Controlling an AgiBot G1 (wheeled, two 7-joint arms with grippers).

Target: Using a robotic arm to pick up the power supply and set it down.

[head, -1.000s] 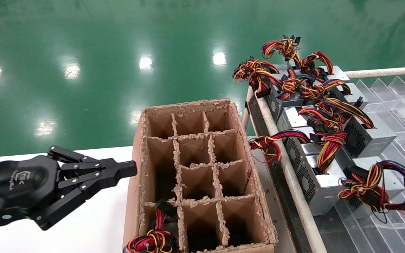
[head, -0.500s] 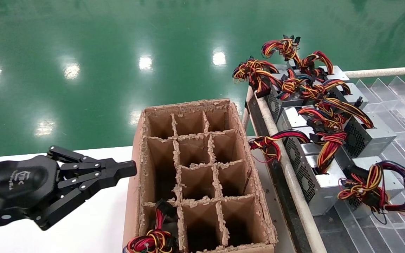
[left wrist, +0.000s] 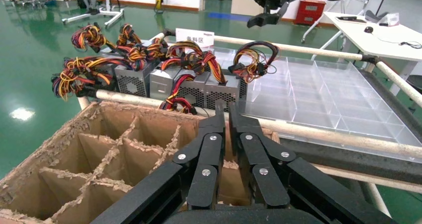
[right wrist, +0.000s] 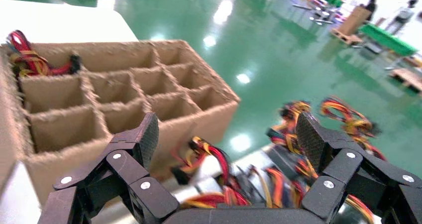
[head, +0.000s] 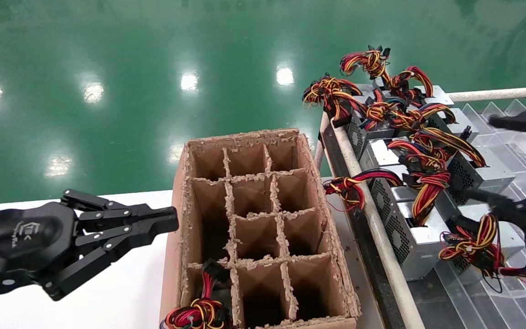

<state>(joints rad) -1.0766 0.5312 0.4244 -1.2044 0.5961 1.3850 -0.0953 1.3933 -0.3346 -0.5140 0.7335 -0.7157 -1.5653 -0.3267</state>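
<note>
The power supply is the nearest silver-grey vented box in the row on the right rack. Its yellow, red and black bundle with purple-blue wires trails to the right. My right gripper reaches in from the right edge, open, one finger above the clear plastic dividers and the other just over that bundle, holding nothing. The right wrist view shows its open fingers over blurred boxes and wires. The left wrist view shows the power supply and the right gripper high above it. My left gripper hangs shut over the white table, left of the carton.
A cardboard carton with divider cells stands in the middle; a wire bundle sticks out of its near-left cell. Several other power supplies crowd the rack behind a pipe rail. Clear plastic dividers fill the rack's right side.
My right gripper has come into view from the right edge and moved left over the row of power supplies. The left gripper has stayed where it was.
</note>
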